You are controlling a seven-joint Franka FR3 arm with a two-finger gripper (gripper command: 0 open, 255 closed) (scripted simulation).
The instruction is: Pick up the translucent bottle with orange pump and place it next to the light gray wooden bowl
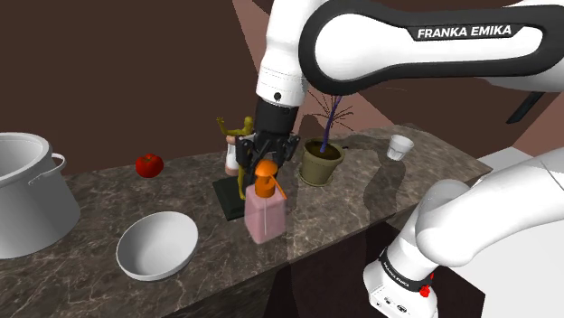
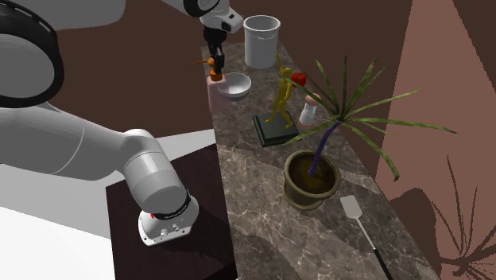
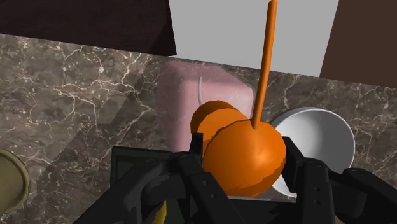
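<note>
Clamping the gripper [image 1: 265, 168] tight around the orange pump [image 3: 245, 153] (handiest grip, likely) to hold the pinkish bottle [image 1: 264, 218] upright near the white bowl [image 1: 157, 246].

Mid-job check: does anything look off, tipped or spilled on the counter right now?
Nothing is spilled or toppled. The one oddity: the pink bottle, clasped at its orange pump by the gripper, is near the edge of the counter, beside the white bowl.

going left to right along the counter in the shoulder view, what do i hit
pot → bowl → bottle → plant → cup
</note>
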